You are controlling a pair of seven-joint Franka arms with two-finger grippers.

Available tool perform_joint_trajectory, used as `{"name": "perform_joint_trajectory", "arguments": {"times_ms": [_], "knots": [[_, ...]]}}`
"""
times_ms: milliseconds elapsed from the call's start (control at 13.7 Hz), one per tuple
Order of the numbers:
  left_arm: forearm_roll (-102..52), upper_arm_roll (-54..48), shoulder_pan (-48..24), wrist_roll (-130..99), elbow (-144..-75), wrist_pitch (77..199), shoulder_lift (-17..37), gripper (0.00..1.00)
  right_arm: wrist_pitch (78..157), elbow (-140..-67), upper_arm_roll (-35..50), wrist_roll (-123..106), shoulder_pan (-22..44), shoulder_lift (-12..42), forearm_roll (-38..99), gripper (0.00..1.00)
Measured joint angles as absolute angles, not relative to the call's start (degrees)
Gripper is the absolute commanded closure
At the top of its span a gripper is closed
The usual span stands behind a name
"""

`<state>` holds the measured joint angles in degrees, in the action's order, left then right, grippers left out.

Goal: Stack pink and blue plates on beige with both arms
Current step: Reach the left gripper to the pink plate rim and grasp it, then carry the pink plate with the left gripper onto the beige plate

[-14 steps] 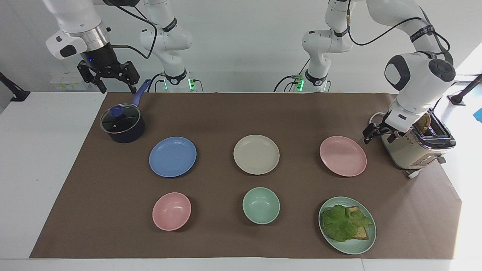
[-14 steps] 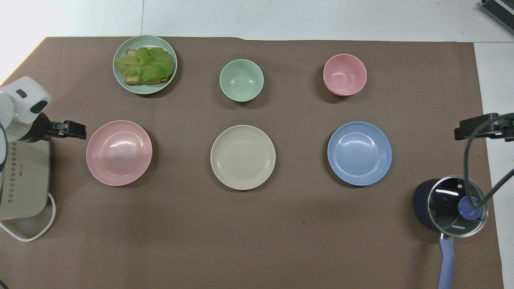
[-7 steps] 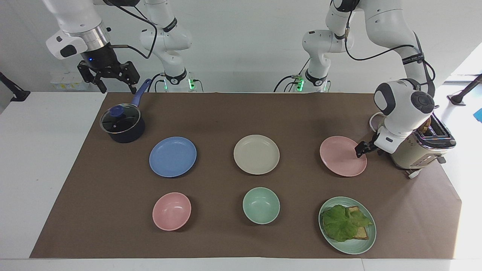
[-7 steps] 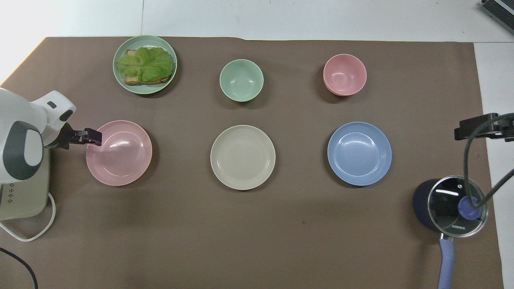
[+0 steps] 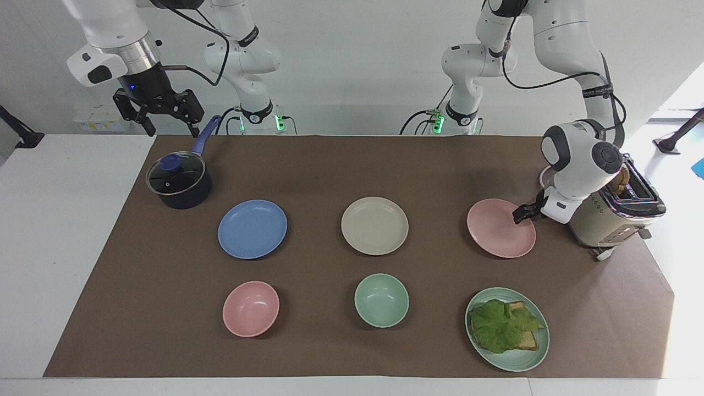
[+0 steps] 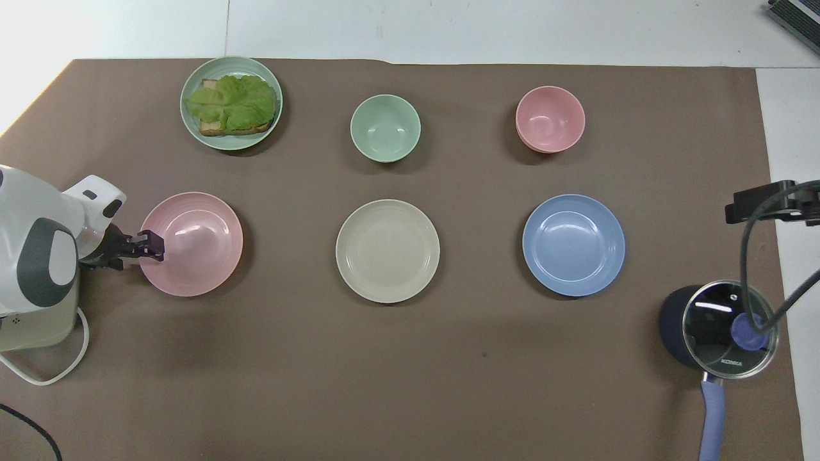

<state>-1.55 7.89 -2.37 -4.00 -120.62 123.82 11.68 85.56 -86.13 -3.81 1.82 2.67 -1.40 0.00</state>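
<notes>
Left hand (image 5: 518,215) now closing on pink plate's (image 5: 498,231) rim at frame's right, starting pickup; right hand (image 5: 159,113) waiting wide, upper left.

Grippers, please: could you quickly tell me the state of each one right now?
Left gripper: at the pink plate's rim; grip cannot be told.
Right gripper: open, empty, above the saucepan.
</notes>
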Motion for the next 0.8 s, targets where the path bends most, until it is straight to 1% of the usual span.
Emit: {"name": "perform_joint_trajectory", "arguments": {"times_ms": [73,584,804], "knots": [[-1.55,7.81,-2.39,-4.67,-120.68,123.84,11.53,1.0,85.56,-86.13,-3.81,1.82,2.67,-1.4,0.0,0.0],[-1.68,7.66,-2.49,-5.59,-120.42,122.95,10.3,1.0,85.56,-86.13,-3.81,1.82,2.67,-1.4,0.0,0.0],[-1.77,7.15,-2.8,-5.6,-117.75,116.7,9.69,1.0,85.56,-86.13,-3.81,1.82,2.67,-1.4,0.0,0.0]]}}
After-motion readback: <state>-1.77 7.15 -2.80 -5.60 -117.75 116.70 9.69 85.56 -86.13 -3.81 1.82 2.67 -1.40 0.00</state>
